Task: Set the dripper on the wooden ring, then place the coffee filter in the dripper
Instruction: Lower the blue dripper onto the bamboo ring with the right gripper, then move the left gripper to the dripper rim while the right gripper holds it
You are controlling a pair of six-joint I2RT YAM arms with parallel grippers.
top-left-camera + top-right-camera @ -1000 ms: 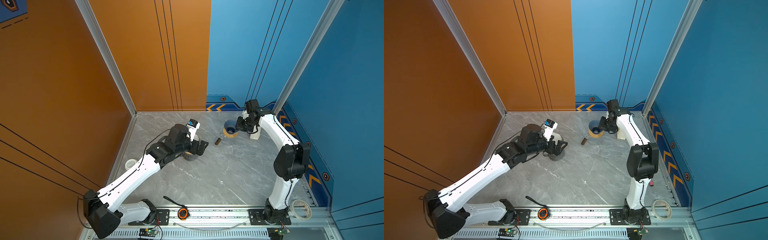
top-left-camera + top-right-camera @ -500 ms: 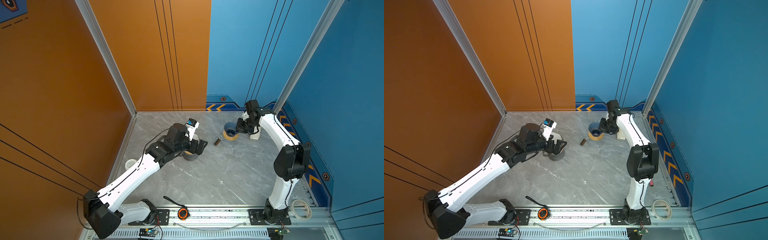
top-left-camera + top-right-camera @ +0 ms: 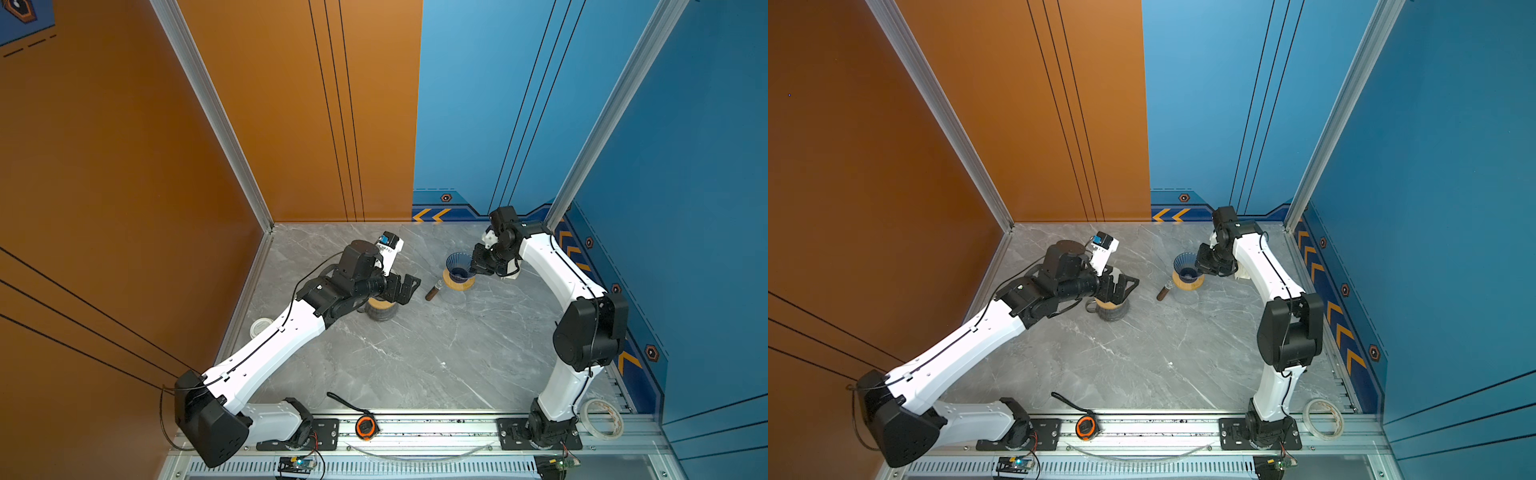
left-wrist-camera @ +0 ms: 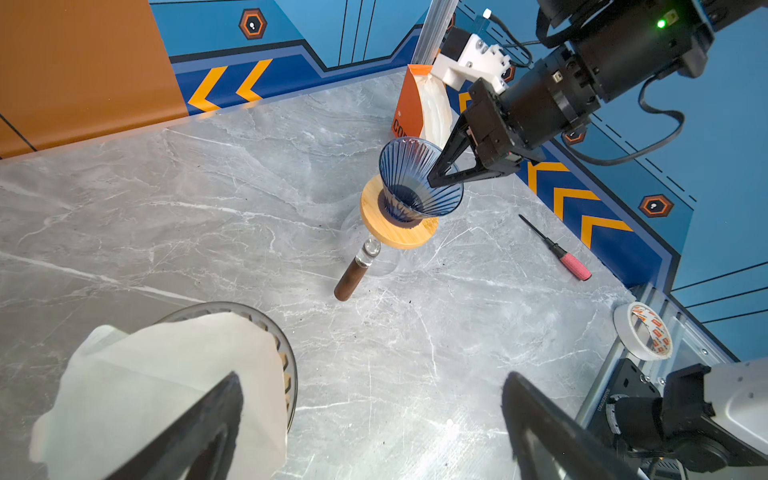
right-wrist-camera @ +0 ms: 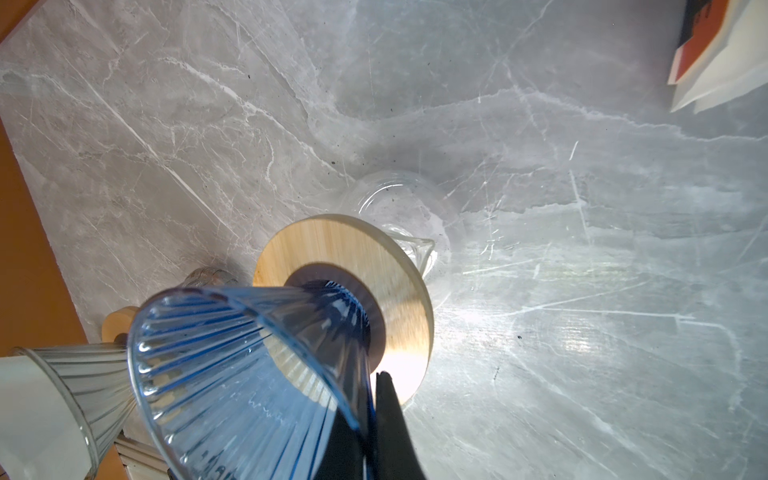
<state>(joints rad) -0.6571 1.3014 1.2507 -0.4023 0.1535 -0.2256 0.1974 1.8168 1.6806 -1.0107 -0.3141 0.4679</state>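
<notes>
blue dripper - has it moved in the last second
Yes, slightly: in a top view the blue dripper, pinched by the right gripper, has shifted away from the wall chevrons toward the brown handle.

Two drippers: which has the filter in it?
The grey dripper under the open left gripper: white filter sits in it. The blue dripper, rim pinched by the right gripper, is empty.

The coffee filter (image 4: 166, 386), white paper and loosely rumpled, sits in the mouth of the grey dripper (image 4: 289, 365), which stands in the tabletop's left half (one fold rises above the ribbed rim). The blue dripper (image 3: 457, 262), ribbed and wood-collared, stands slightly tilted toward the far right corner.
</notes>
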